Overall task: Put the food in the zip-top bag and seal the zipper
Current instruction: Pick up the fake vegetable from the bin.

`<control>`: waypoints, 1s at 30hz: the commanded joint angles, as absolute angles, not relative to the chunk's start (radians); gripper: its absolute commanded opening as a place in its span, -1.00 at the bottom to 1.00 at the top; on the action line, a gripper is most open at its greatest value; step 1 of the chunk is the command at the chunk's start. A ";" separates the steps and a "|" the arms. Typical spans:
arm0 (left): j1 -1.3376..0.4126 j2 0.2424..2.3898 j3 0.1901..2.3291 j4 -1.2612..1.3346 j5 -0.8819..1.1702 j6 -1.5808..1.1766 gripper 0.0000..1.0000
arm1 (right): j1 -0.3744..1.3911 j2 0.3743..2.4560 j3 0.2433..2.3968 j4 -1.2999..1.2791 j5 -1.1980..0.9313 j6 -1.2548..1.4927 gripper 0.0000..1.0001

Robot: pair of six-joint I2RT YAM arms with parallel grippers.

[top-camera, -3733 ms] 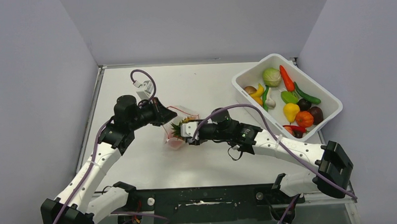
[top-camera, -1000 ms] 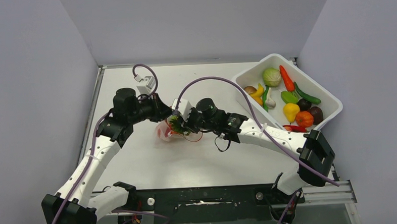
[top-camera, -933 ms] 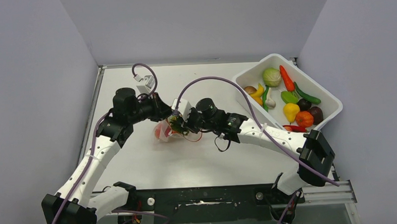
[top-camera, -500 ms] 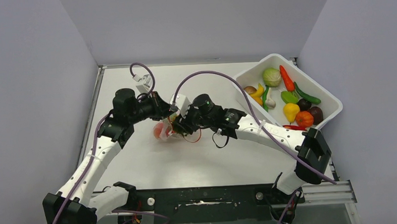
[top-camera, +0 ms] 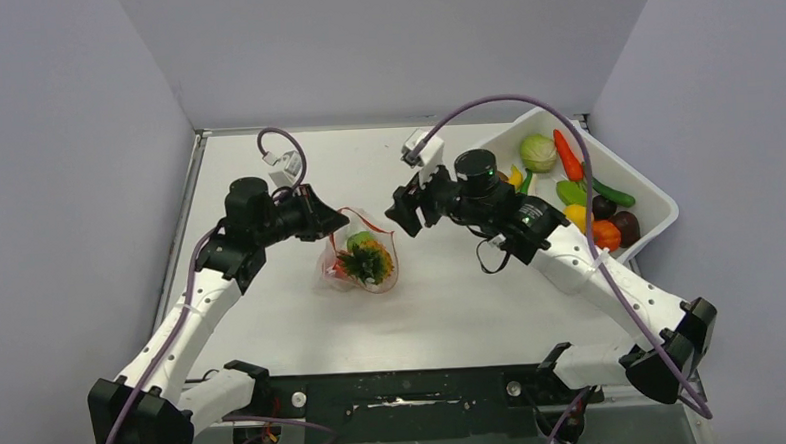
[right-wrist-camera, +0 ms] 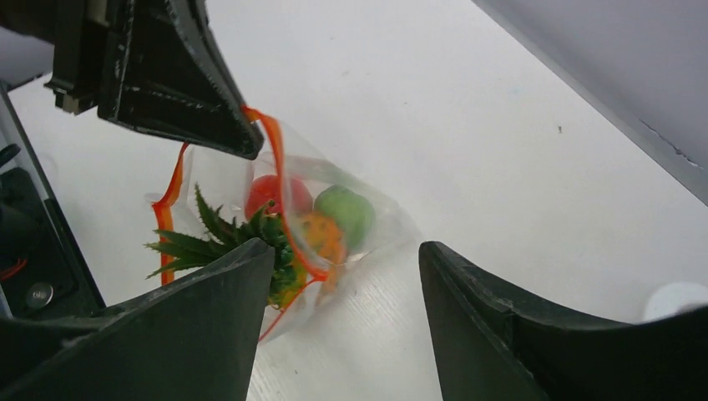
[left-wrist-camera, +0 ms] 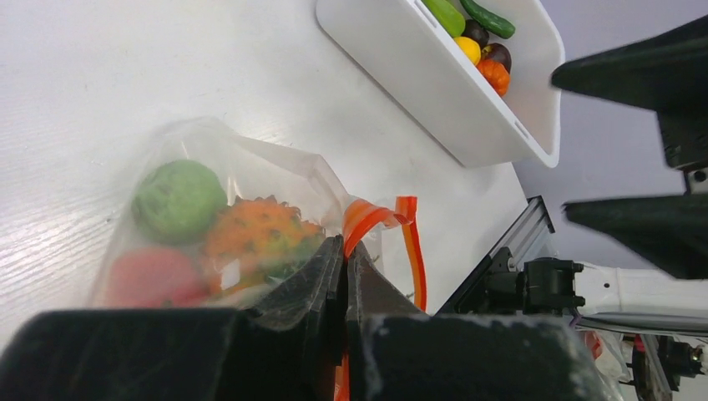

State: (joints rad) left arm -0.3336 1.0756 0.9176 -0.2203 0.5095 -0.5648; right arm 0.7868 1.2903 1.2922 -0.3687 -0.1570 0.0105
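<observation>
The left hand [left-wrist-camera: 344,252] was clamped on the zipper [left-wrist-camera: 368,219] of the bag [top-camera: 363,266]. The right hand [top-camera: 401,212], fingers apart and empty, hung just right of the bag.

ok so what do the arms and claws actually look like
Both the left arm and the right arm have smooth white link shells with chunky black joints. A purple cable runs loosely along each, up to a small white box at the wrist. The left claw and right claw are matte black, each with two broad wedge-shaped fingers tapering to tips. No markings are readable.
</observation>
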 commanded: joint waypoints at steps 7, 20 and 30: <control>-0.310 1.072 0.908 -0.159 0.559 -0.527 -1.00 | 0.538 1.252 1.370 -0.340 -0.054 0.141 0.26; -0.305 1.063 0.929 -0.198 0.588 -0.461 -1.00 | 0.195 1.377 1.340 -0.352 0.254 -0.131 -0.02; -0.306 1.063 0.884 -0.158 0.619 -0.429 -1.00 | -0.003 1.518 1.309 -0.270 0.260 -0.294 -0.09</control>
